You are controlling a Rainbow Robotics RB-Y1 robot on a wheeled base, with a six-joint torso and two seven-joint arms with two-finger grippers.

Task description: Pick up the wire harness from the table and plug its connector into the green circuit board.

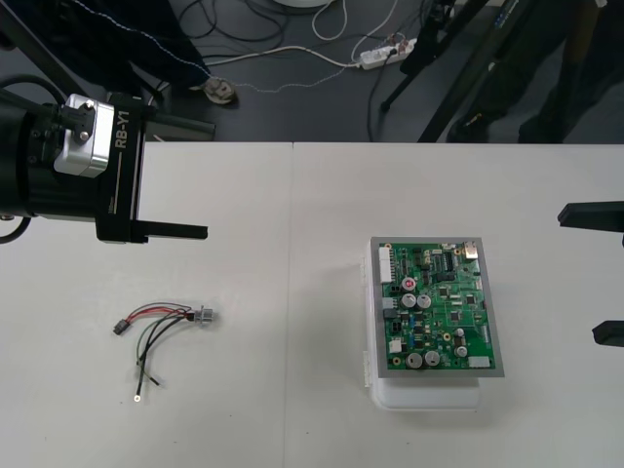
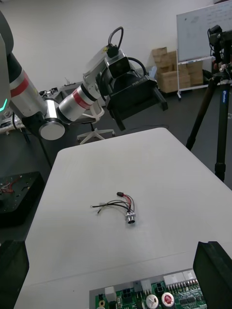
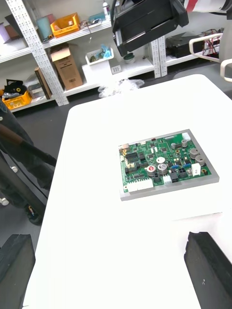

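**Left gripper** (image 1: 209, 178): over the far left part of the table (image 1: 292, 419), with its black fingers (image 1: 180, 231) pointing toward the table's middle. The jaws are spread wide and hold nothing. In the left wrist view, its two fingers (image 3: 17, 270) rise at the bottom corners with bare tabletop between them.

**Wire harness** (image 1: 161, 331): lying loose on the left half of the table. It is nearer the robot than the left gripper and apart from it, and neither gripper touches it.
- Thin red, black and green wires, fanned out.
- A small black plug (image 1: 120, 329) at the left end, resting on the table.
- A round metal socket (image 1: 205, 316) at the right end, on the side facing the board.
- One loose wire that trails nearer the robot and ends in a small ring terminal (image 1: 139, 396).

In the right wrist view, the wire harness (image 2: 118, 205) lies on open tabletop between the board's edge and the left gripper (image 2: 142, 115). The socket (image 2: 130, 218) is on the board's side.

**Green circuit board** (image 1: 436, 307): on the right half of the table, lying flat on a white base (image 1: 429, 395). The base shows along the board's left edge and near edge. The board is well apart from the wire harness and carries connectors and round capacitors.

**Right gripper** (image 1: 577, 275): at the table's right edge, near the board's right side, with its fingers pointing inward. The jaws are spread wide and empty. In the right wrist view, its fingers (image 2: 215, 273) stand at the two bottom corners with the edge of the green circuit board (image 2: 150, 294) between them.
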